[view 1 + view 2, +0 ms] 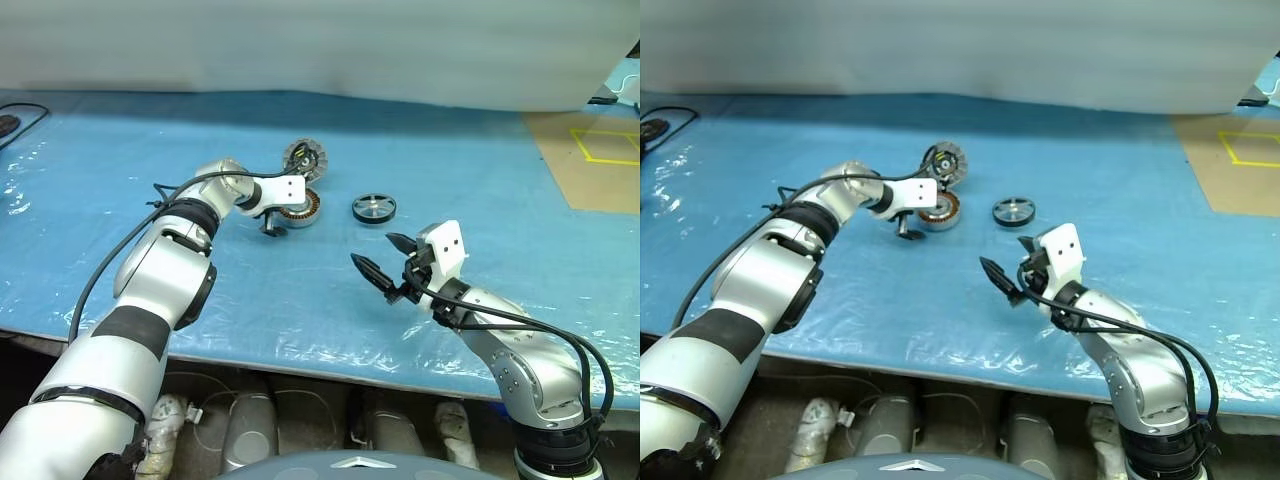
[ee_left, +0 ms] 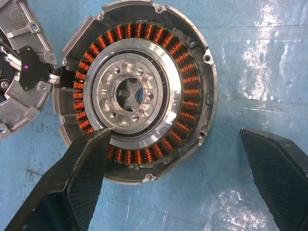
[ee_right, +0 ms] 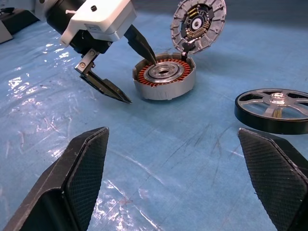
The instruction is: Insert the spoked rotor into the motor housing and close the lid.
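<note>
Two risks in the head view: left gripper could knock the motor housing or its propped lid; spoked rotor lies apart on the surface. Left wrist view: jaws spread, empty, one finger over the windings. Right wrist view: right gripper spread, empty.

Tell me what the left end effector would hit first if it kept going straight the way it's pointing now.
Most likely the motor housing. The left end effector is open and straddles its wall: one finger points at the copper windings, the other sits outside toward the blue table cover. Depth is uncertain.
</note>
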Robot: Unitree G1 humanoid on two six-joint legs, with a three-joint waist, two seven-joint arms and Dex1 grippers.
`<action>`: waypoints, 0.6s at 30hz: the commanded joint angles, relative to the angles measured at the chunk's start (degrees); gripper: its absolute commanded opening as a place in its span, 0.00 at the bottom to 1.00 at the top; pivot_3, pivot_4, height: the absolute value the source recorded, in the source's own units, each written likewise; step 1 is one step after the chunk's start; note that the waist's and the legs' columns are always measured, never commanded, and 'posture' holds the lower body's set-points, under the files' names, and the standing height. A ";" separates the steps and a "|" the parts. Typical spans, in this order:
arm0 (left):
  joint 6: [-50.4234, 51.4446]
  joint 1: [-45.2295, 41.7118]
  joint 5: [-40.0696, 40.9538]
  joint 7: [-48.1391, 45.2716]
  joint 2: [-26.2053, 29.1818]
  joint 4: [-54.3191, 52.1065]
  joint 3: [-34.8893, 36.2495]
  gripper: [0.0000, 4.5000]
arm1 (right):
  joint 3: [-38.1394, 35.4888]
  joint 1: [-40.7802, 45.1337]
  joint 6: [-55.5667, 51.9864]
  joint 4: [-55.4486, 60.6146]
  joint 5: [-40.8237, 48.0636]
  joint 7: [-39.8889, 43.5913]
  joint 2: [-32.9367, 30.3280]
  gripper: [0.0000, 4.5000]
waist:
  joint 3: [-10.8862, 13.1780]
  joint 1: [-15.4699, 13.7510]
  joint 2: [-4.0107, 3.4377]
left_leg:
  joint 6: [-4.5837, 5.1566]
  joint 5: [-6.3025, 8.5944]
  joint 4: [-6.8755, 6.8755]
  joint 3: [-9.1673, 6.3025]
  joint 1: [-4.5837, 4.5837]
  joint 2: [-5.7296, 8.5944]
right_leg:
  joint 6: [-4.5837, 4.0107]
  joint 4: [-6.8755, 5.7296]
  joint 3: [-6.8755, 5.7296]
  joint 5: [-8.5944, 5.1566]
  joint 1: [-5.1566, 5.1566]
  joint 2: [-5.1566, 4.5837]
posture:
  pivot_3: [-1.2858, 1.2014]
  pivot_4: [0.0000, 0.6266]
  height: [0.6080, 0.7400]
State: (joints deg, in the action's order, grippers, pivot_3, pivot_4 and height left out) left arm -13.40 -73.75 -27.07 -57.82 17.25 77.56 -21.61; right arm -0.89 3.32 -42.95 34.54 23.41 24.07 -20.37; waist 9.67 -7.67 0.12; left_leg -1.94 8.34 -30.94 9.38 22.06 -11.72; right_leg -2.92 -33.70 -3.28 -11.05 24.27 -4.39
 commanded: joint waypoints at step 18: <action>22.45 -1.22 18.61 -9.21 -2.83 -2.65 18.45 1.00 | 2.99 1.52 3.56 -1.79 -1.39 1.05 -1.29 1.00 | 0.02 -0.02 0.01 | 0.00 0.00 0.06 -0.01 0.02 0.01 | -0.04 0.06 -0.03 0.02 -0.02 -0.03 | 0.52 0.24 1.00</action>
State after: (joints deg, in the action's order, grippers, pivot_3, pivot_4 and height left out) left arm 8.09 -73.73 -10.83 -67.95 14.52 77.01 -4.92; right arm 1.76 4.15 -40.89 31.80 22.12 24.79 -21.30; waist 9.68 -7.69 0.13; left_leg -1.94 8.34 -30.88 9.37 22.08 -11.71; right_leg -2.97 -33.64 -3.31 -11.03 24.25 -4.42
